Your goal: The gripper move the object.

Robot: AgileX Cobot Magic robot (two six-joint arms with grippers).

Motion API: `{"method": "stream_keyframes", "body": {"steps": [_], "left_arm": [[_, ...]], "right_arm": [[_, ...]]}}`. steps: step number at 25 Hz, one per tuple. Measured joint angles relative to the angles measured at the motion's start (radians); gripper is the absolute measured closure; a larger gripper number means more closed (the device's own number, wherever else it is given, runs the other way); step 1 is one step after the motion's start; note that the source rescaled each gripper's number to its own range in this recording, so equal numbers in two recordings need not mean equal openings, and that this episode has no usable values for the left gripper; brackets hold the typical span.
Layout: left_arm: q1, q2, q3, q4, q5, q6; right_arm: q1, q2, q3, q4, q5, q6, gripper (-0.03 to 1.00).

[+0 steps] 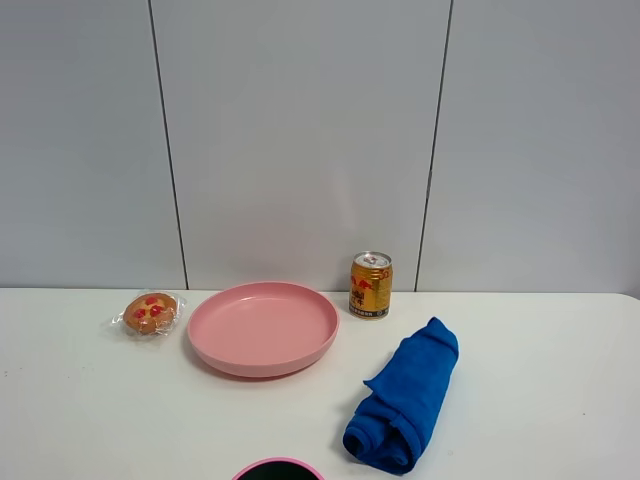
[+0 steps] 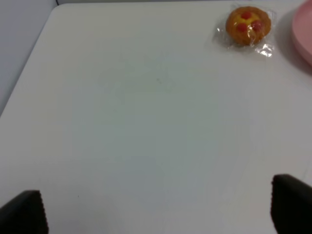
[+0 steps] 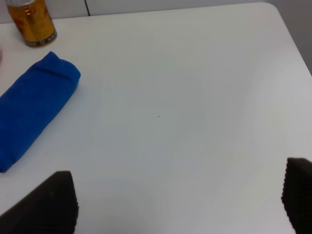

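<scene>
The object, a round golden-brown pastry (image 1: 150,312) with red jam spots in clear crinkly wrap, lies on the white table left of the pink plate (image 1: 262,327). It also shows in the left wrist view (image 2: 247,25), far from the fingers. My left gripper (image 2: 161,214) is open and empty over bare table, only its black fingertips (image 2: 27,213) showing. My right gripper (image 3: 180,200) is open and empty, its fingertips (image 3: 48,202) wide apart over bare table. Neither arm shows in the exterior high view.
A gold drink can (image 1: 370,285) stands behind the plate on its right. A rolled blue cloth (image 1: 405,395) lies front right, also in the right wrist view (image 3: 34,107). A pink-rimmed dark round thing (image 1: 278,468) sits at the front edge. A grey wall stands behind.
</scene>
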State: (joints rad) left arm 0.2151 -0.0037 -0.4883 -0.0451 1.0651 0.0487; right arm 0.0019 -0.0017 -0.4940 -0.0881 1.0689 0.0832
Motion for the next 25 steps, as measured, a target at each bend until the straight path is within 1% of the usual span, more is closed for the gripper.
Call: {"method": "stream_keyframes", "body": {"steps": [8,25], "left_arm": [[0.0,0.0,0.0,0.0,0.0,0.0],[0.0,0.0,0.0,0.0,0.0,0.0]], "right_arm": [[0.0,0.0,0.0,0.032,0.0,-0.018,0.1],[0.0,0.0,0.0,0.026,0.0,-0.009,0.1]]}}
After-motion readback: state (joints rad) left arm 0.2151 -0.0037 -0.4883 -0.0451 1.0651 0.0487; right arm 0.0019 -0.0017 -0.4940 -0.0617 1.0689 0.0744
